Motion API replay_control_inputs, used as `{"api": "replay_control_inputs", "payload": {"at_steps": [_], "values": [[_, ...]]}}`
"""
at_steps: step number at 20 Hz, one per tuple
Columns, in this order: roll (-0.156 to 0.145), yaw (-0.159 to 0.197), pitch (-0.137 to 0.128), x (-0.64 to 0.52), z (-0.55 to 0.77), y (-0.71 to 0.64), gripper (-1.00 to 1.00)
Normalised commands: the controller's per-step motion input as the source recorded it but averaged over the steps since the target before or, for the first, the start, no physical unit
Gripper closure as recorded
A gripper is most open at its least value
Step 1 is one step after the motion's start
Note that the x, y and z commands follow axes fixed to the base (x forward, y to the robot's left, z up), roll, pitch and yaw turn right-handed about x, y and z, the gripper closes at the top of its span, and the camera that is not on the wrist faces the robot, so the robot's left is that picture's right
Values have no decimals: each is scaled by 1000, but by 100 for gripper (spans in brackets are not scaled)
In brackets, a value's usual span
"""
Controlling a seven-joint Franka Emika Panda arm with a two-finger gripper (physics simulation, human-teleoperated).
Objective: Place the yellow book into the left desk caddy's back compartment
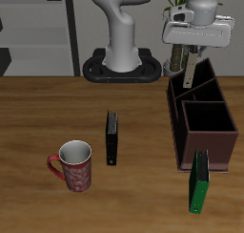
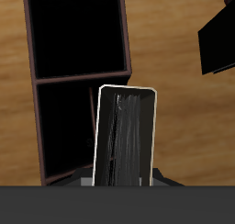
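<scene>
In the exterior view, the gripper point(image 1: 193, 57) is hanging above the rear part of the left desk caddy point(image 1: 202, 122), which is standing on the wooden bench point(image 1: 38, 113) toward the bench's back. The yellow book point(image 1: 193, 71) is sitting clamped between the jaws, tilted, its upper end up between the fingers and its lower end reaching down to the tall slanted walls of the back compartment point(image 1: 193, 88); whether it is touching those walls cannot be told. The jaws are standing only as far apart as the book's thin body, pressing on it from both sides. Nearer the front edge, a green book point(image 1: 198, 182) is standing upright just beside the caddy's low front corner. A black book point(image 1: 112, 138) is standing on edge near the middle of the bench, and a red patterned mug point(image 1: 74, 166) is sitting beside it, closer to the front, well apart from the caddy. In the wrist view, the yellow book point(image 2: 125, 136) is showing its grey page edges between the pale tan edges of its covers, rising out of the jaws and hanging over the caddy's point(image 2: 81, 79) dark partitioned sections, its far end overlapping a divider wall. The fingers themselves are partly showing here just above the grey gripper body.
</scene>
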Motion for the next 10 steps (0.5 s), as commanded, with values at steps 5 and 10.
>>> {"api": "replay_control_inputs", "payload": {"at_steps": [5,10], "values": [[55,36,12,64,-50,223,100],[52,43,-2,138,-2,201,100]]}}
